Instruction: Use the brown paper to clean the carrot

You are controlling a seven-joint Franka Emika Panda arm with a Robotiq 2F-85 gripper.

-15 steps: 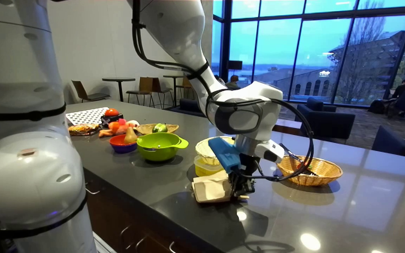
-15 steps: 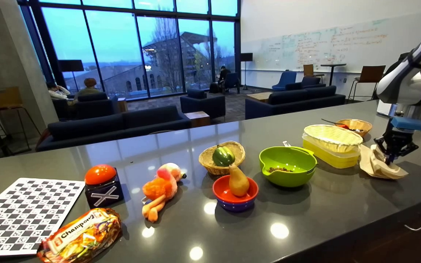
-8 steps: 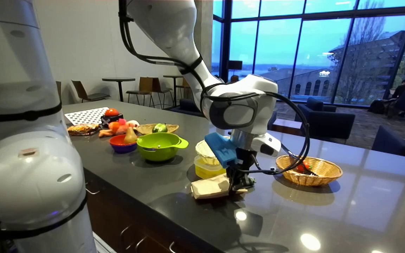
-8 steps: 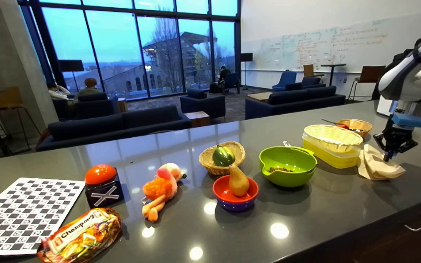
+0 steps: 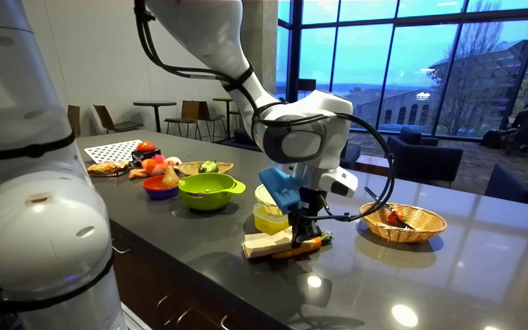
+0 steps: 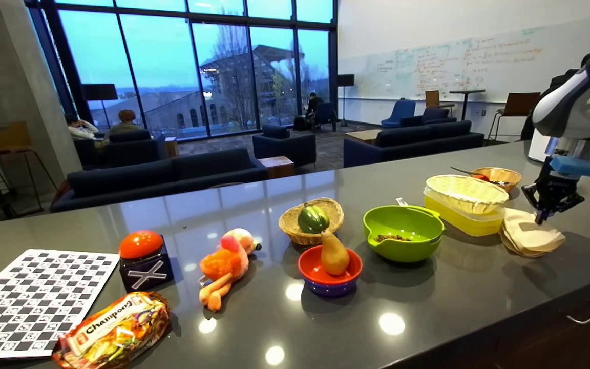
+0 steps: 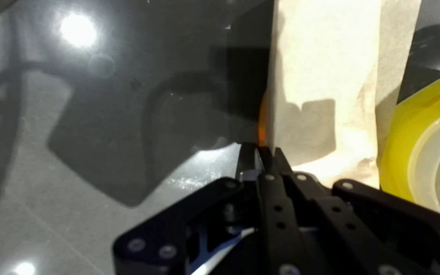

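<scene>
Brown paper (image 5: 267, 243), pinched in the tool (image 7: 272, 153), borders the carrot (image 5: 304, 248).

We read "Champong" on the shiny packet (image 6: 113, 330) and an X on the black box (image 6: 146, 271); the whiteboard (image 6: 479, 66) writing defeats us.

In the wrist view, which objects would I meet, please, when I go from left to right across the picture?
Slender orange carrot (only a thin sliver shows) → folded rectangular brown paper → rounded yellow plastic container, cut off by the picture's right edge.
</scene>
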